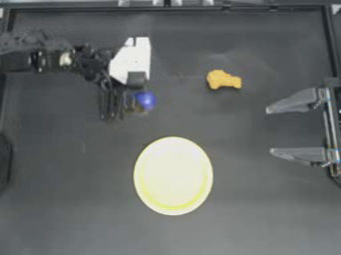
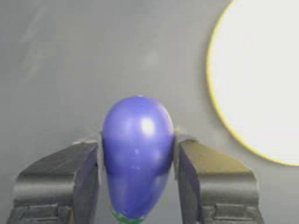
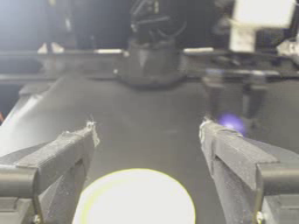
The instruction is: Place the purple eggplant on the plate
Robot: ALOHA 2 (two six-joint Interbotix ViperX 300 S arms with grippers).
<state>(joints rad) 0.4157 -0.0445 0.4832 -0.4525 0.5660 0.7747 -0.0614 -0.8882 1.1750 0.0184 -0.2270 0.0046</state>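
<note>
The plate (image 1: 173, 176) lies on the desk (image 1: 60, 199) near the middle of the top view, toward its lower edge. The purple eggplant (image 1: 146, 100) sits above it, between the jaws of the left end effector (image 1: 130, 102), apart from the plate's rim. A lumpy piece (image 1: 223, 79) lies to the eggplant's right, and the right end effector (image 1: 283, 130) waits wide-spread at the desk's right edge.

purple eggplant (image 2: 138, 153): glossy, gripped in left pincer (image 2: 137, 175) | plate (image 1: 173, 176): pale yellow, bare
</note>
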